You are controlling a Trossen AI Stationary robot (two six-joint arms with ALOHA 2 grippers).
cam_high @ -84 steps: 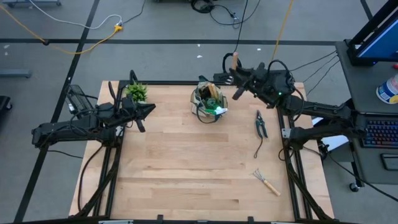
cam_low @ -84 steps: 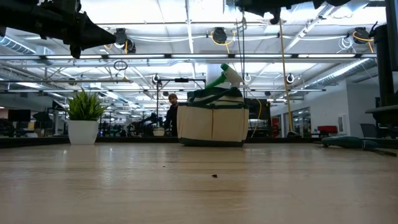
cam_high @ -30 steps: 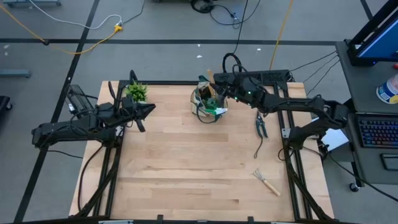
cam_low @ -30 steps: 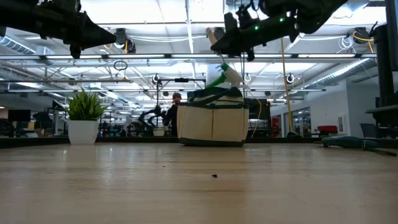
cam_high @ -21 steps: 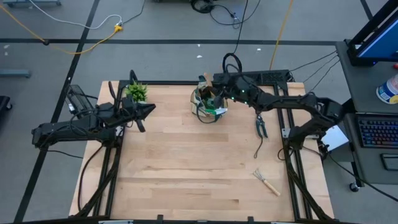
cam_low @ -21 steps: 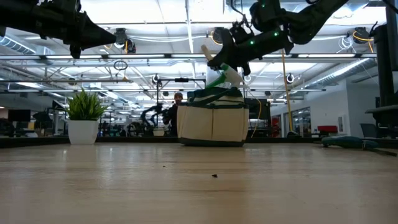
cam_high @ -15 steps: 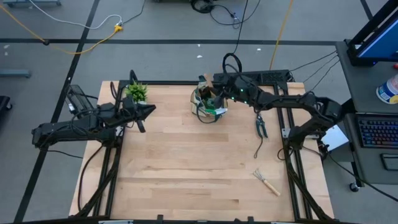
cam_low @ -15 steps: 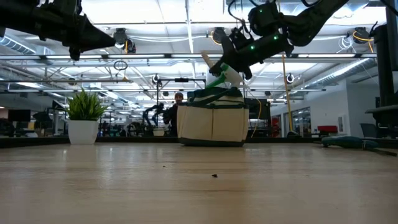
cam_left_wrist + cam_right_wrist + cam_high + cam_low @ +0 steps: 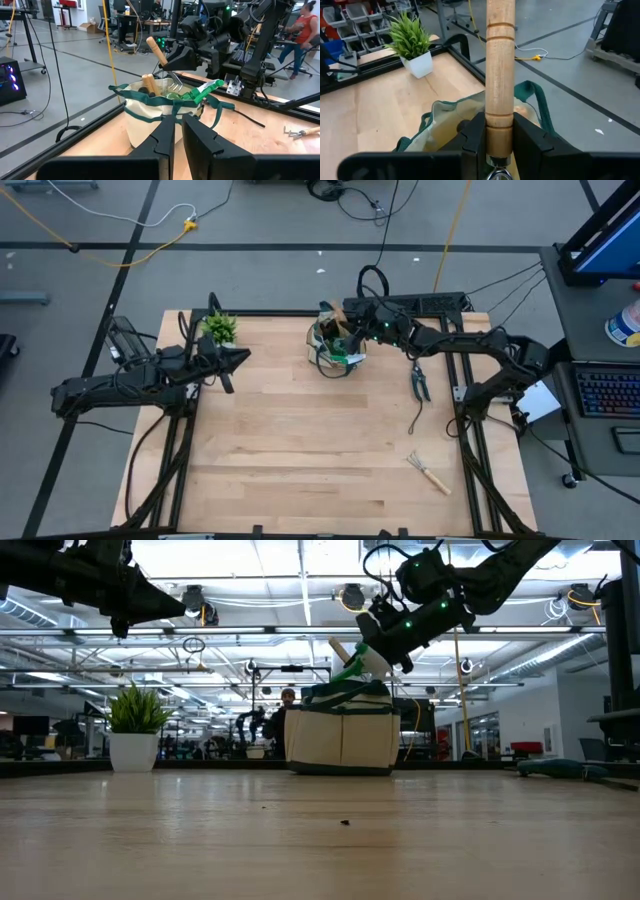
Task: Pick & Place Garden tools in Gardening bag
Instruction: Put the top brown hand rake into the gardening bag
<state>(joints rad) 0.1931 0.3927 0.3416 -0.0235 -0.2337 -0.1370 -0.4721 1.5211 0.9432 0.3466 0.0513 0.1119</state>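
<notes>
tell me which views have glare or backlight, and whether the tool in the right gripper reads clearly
Low view: bright ceiling lights wash out the top, so the right gripper and gardening bag read partly as silhouettes. High view: even light, no strong glare. Right wrist view: the wooden handle is sharp; the potted plant behind is softer. Left wrist view: the fork tines show clearly.

Both arms are dark, jointed and boxy, trailing black cables. The right pincer carries small green lights on its wrist housing. The left pincer has two flat, angular black fingers with stepped inner edges.
</notes>
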